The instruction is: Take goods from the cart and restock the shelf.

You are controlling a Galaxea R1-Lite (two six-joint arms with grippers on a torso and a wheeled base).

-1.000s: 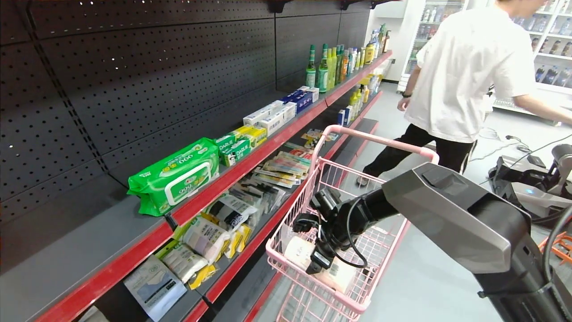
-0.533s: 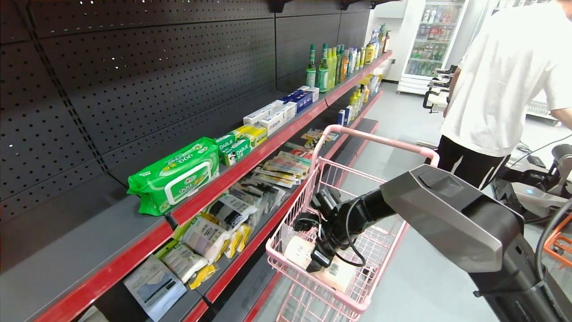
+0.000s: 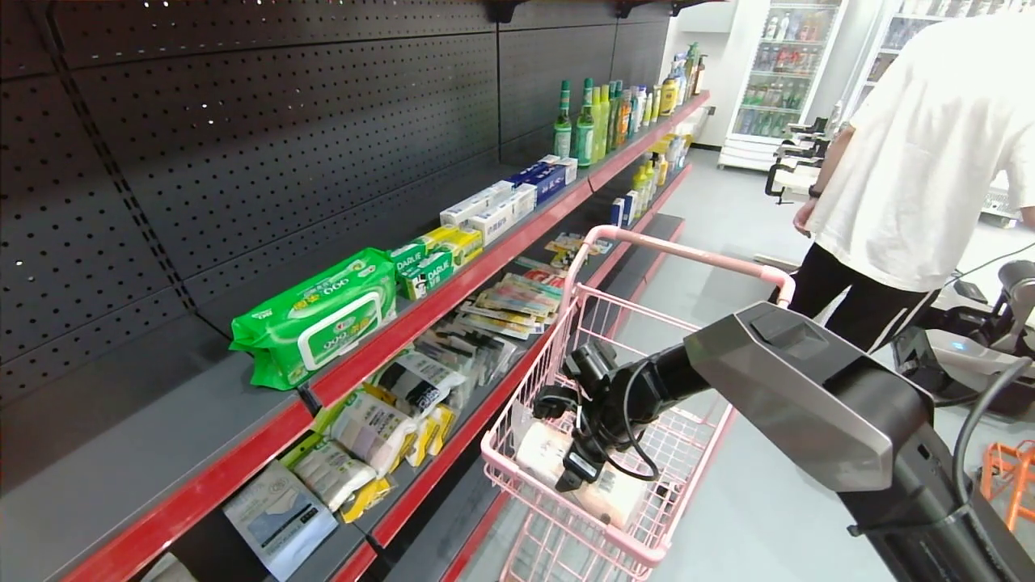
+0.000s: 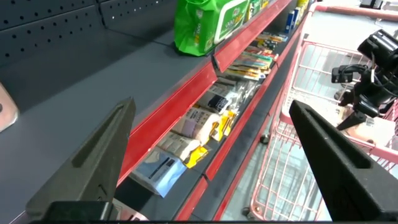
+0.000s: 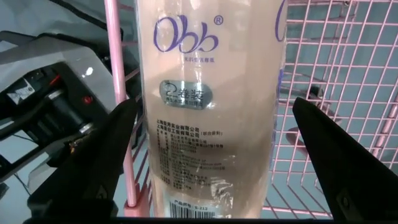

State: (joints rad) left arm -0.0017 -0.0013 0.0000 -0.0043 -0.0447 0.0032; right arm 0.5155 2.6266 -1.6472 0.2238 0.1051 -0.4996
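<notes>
**Right gripper astride the pack in the cart, no grip yet**

Head view, 8 o'clock: shelf (image 3: 121,461), bare grey board behind a red lip. At 9 o'clock green wipes (image 3: 315,315) lie on that board, against the lip. The left gripper (image 4: 214,158) hangs over the shelf lip beside the bare stretch, jaws spread wide, nothing between them.

6 o'clock: pink cart (image 3: 687,257). The pack (image 3: 538,457), the thing to restock, lies at the cart's near end. The right gripper (image 3: 572,473) is down inside the cart. Its wrist view shows the jaws spread, one finger on each side of the pack (image 5: 208,93), with a gap on both sides and no contact.

Risks (judgement):
- The wrap looks glossy and the contents soft, so a light squeeze may let it slide out and a hard one may crush it.
- A pink bar (image 5: 114,62) of the cart stands just beside one finger, so a closing or lifting finger could snag on it.
- The pack is long, so lifted off-centre it may tip and catch the cart's rim.

Print: the pack's wrap carries large purple lettering, a grey oval label below it, then a block of small dark text. The green wipes bear a white panel with lettering. None of it is transcribed
</notes>
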